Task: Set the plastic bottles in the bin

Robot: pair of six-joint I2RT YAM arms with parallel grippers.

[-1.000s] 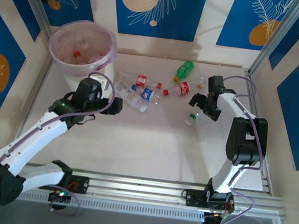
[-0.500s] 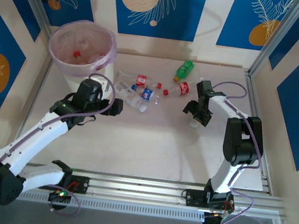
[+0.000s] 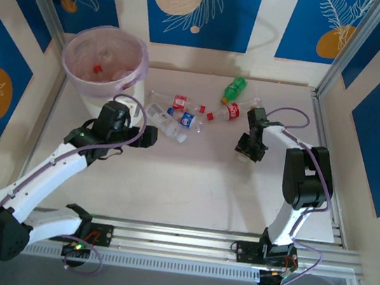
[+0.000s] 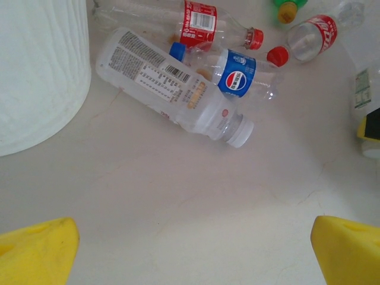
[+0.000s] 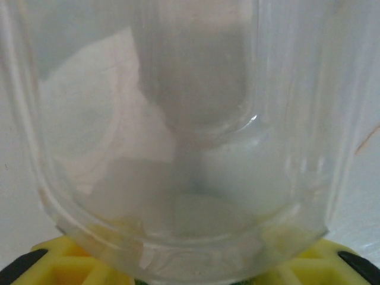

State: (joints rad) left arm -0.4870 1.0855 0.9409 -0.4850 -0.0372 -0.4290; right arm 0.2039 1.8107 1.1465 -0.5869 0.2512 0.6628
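Right hand [image 3: 248,149] is down over a clear bottle [image 5: 190,119], right of table centre. The bottle sits deep between the jaws; we cannot tell if it is clamped. Left hand [image 4: 190,249] is wide open and empty. Bin [image 3: 66,58] lies at 10 o'clock from the right hand, past the other bottles [image 3: 183,113]; the left arm is nearer it.

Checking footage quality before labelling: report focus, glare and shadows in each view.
Top external: sharp, evenly lit, only faint shadows on the table. Left wrist: bottles crisp, bin washed out white, yellow fingertips blurred. Right wrist: clear bottle almost against the lens, wholly out of focus, one small glint.
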